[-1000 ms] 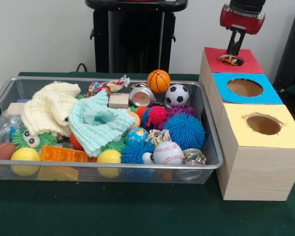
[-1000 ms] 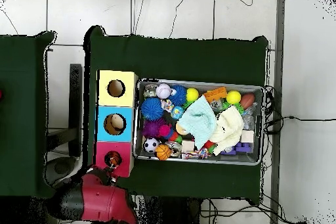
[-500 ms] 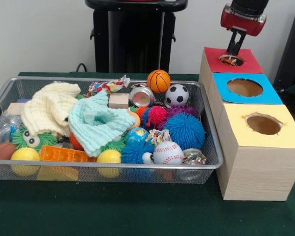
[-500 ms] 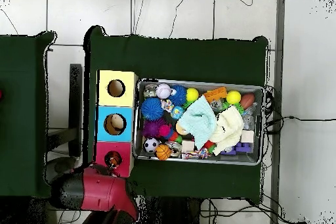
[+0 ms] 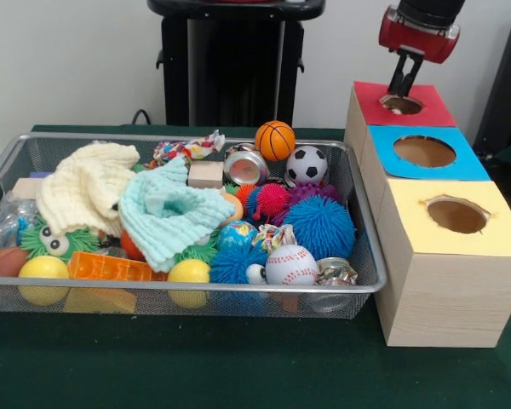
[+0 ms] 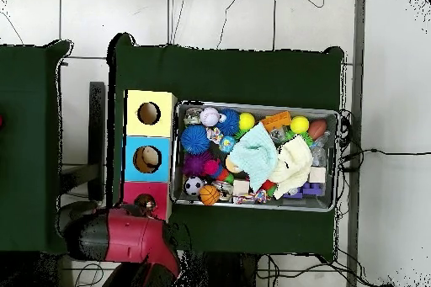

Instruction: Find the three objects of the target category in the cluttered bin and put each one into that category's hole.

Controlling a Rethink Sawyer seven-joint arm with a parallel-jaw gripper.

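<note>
The red-topped hole is the farthest of three box openings beside the wire bin. The gripper hangs directly above this hole; whether its fingers are parted cannot be determined. No legible labels are visible. Balls, cloths and cans fill the bin.
</note>
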